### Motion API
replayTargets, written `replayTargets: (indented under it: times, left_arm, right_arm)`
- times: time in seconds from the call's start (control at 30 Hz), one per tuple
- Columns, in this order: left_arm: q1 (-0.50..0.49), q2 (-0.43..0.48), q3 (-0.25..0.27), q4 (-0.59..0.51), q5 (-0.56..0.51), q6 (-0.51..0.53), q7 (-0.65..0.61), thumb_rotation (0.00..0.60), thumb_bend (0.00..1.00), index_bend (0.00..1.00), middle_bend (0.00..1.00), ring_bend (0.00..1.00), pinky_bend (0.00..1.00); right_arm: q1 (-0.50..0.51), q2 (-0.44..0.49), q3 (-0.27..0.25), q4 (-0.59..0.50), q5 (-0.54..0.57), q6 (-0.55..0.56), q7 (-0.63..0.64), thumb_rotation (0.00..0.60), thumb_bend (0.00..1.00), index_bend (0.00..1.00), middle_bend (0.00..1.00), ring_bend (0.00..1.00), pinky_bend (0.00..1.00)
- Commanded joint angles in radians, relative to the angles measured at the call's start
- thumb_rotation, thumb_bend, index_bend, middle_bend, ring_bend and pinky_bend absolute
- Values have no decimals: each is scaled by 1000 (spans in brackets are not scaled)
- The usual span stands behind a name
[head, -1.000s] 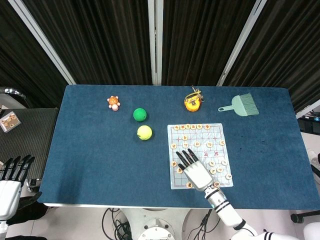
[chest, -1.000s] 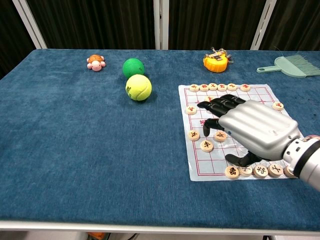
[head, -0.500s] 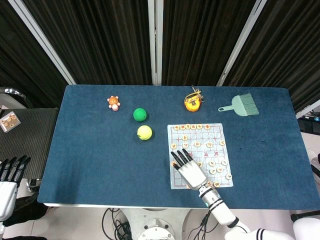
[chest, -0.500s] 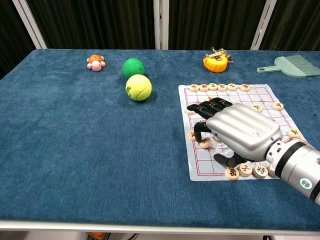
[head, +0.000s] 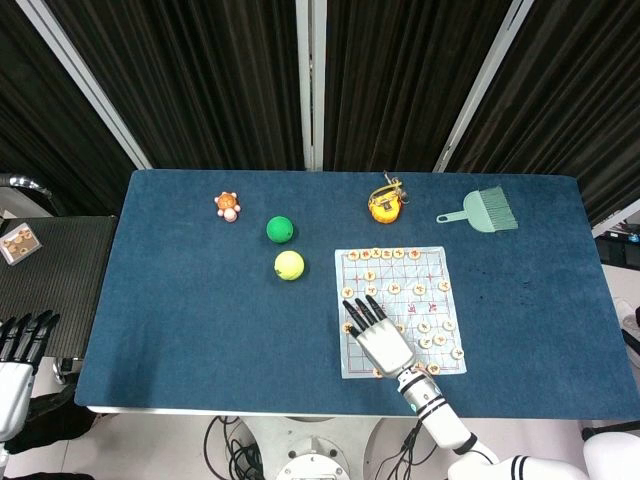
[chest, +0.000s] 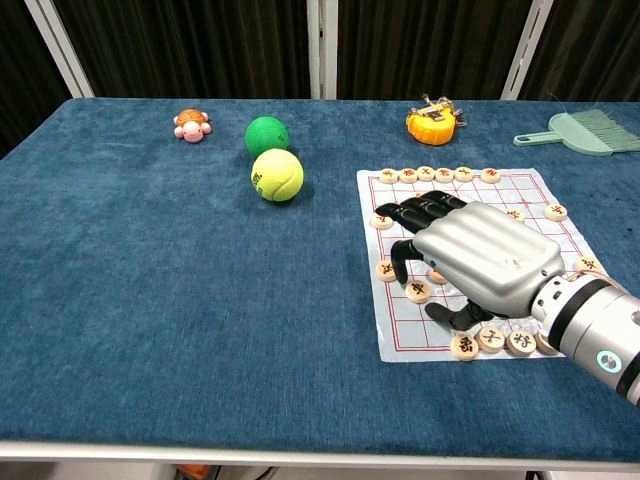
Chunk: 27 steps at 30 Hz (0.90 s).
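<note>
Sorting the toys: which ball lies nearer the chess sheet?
The yellow ball; the green ball sits behind it, farther from the chess sheet.

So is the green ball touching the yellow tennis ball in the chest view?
No, the round green ball sits just behind the fuzzy yellow tennis ball, with a strip of blue table cloth between them.

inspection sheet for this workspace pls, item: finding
surface: blue table, felt-like top
job's things: chess board sheet with round chess pieces on it
clutter: yellow ball, green ball, turtle toy, orange pumpkin ornament, green brush
hands: right hand over the sheet, fingertips at pieces, none plainly held; left hand off the table, fingers apart
cables: some under the table's front edge
surroundings: dark curtains
</note>
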Motion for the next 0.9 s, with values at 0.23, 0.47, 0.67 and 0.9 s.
replayTargets:
  times: [0.23, 0.47, 0.67, 0.9]
  left_arm:
    - [-1, 1, -2, 2, -1, -1, -3, 600, 111, 72, 47, 0, 0]
    - [3, 0, -3, 6, -3, 3, -10, 600, 110, 72, 47, 0, 0]
    - [5, -2, -3, 11, -4, 5, -16, 600, 110, 73, 47, 0, 0]
    - [8, -7, -2, 23, -7, 6, -28, 600, 110, 73, 47, 0, 0]
  right_arm:
    - [11, -10, -2, 10, 11, 10, -5, 600, 278, 487, 0, 0, 0]
    - [16, -12, -7, 17, 14, 20, -5, 600, 285, 555, 4, 0, 0]
    - [19, -5, -5, 7, 3, 39, 18, 600, 288, 579, 7, 0, 0]
    - [46, 16, 60, -3, 19, 57, 37, 600, 290, 581, 8, 0, 0]
